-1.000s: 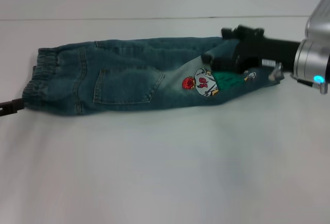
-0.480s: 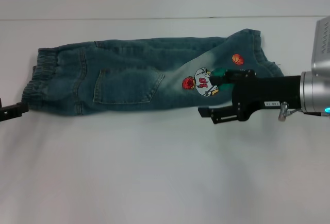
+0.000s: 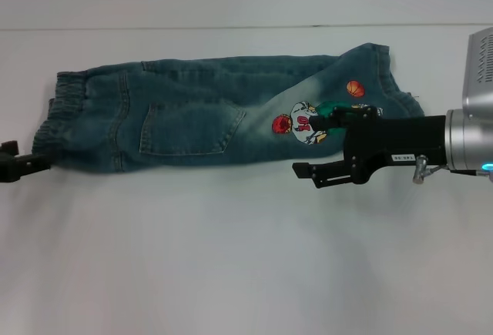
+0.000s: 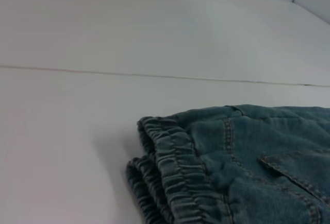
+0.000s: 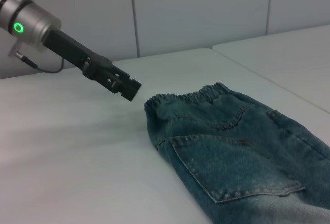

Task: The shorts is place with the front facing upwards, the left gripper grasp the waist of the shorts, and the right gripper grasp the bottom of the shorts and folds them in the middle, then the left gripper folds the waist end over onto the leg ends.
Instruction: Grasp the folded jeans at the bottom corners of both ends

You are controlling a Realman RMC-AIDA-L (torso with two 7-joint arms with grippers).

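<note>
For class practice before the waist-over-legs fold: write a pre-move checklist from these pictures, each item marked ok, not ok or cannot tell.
1. Shorts folded lengthwise, lying flat: ok.
2. Right gripper released, open, clear of the leg ends: not ok, one finger overlaps the print.
3. Left gripper gripping the waist: not ok, apart from it.
4. Left gripper fingers open: cannot tell.
5. Table along the fold path unobstructed: ok.

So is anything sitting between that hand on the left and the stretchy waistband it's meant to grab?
Nothing visible. The left hand hovers just off the waist of the shorts, with only bare white table between them. The right hand is at the far leg end, out of the way.
</note>
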